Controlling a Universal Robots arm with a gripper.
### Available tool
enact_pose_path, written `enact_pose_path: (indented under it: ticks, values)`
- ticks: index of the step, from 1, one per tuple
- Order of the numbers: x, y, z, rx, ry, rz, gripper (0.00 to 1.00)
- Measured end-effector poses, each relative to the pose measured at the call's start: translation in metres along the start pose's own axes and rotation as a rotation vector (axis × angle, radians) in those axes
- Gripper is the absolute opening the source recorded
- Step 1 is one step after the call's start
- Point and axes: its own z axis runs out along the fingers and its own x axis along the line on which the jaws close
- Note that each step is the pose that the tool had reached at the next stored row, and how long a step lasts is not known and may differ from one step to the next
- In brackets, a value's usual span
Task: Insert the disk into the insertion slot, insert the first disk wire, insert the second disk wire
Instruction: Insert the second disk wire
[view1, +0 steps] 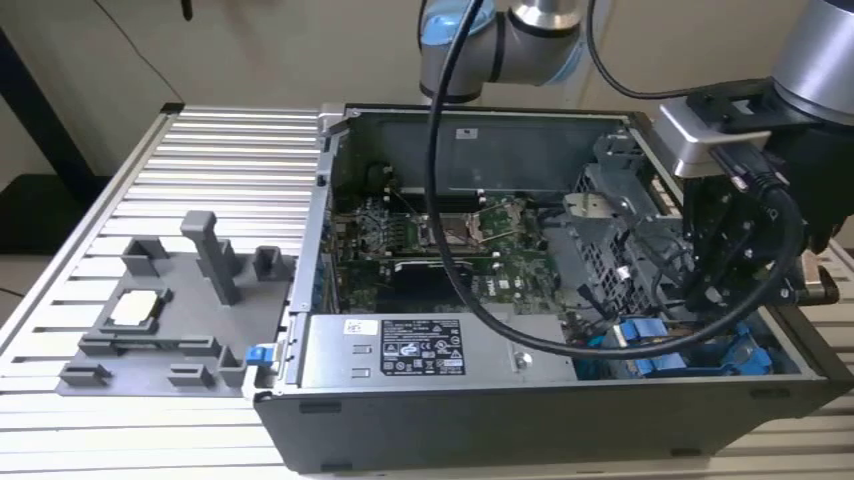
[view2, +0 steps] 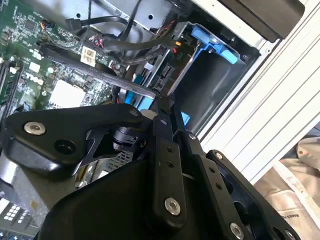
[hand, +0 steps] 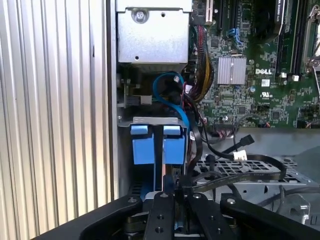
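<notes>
Inside the open computer case (view1: 561, 400) on the desk (view1: 200, 180), the disk (hand: 156, 145) sits in its slot at the case's front corner, on the exterior view's right. The gripper (hand: 175, 200) hangs just above the disk's blue frame, its jaws pressed close together around a thin black wire (hand: 235, 175). A grey tray (view1: 160, 330) lies beside the case.
</notes>
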Motion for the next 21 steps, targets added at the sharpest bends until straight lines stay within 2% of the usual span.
enact_pose_path:
  ticks: [2,5,6,10,11,12,14,18,21]
  values:
    - [0.0025,-0.0044,0.0014,-0.0062,-0.0001,0.0,0.16]
    - [0.0031,-0.0055,0.002,-0.0081,-0.0003,0.0,0.16]
    - [0.0032,-0.0055,0.0026,-0.0081,-0.0059,0.001,0.16]
    - [0.0033,-0.0054,0.0034,-0.0074,-0.0762,0.011,0.16]
    - [0.0036,-0.0055,0.0037,-0.0073,-0.091,0.013,0.16]
    - [0.0047,-0.006,0.0045,-0.0074,-0.0956,0.013,0.16]
    - [0.009,-0.0074,0.0055,-0.0117,-0.0955,0.013,0.16]
    - [0.0161,-0.0111,0.0091,-0.027,-0.0956,0.014,0.16]
    - [0.0164,-0.0114,0.0145,-0.0277,-0.0957,0.016,0.16]
